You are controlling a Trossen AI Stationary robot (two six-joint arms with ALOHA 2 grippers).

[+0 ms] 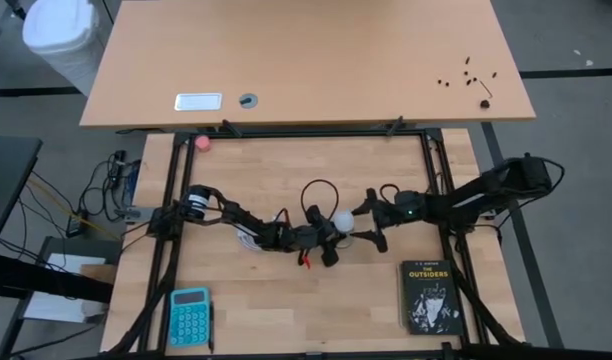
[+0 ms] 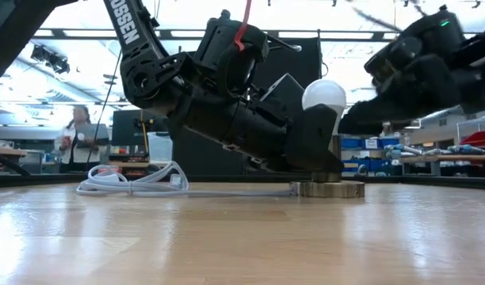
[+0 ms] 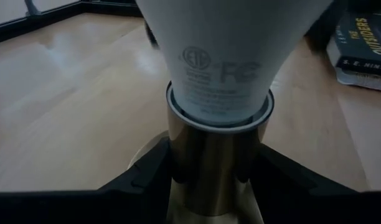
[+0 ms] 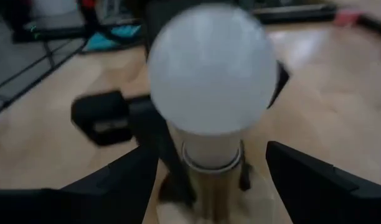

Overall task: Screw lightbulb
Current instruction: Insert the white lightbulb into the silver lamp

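The lightbulb point(image 2: 323, 95) stands upright in a brass socket point(image 2: 327, 188) near the middle of the wooden table point(image 1: 286, 310), globe up, its narrow neck seated in the socket's metal collar point(image 3: 209, 155). The left gripper point(image 3: 206, 180) reaches in from the left and is clamped around that collar just under the bulb, one dark finger point(image 3: 144, 177) on each side. The right gripper point(image 4: 212, 171) comes in from the right with its fingers point(image 4: 315, 180) spread wide on either side of the bulb, apart from it and grasping nothing. A white cord point(image 2: 139, 182) trails left from the socket. A book point(image 1: 429, 296) lies at the near right and a teal calculator point(image 1: 189, 316) at the near left
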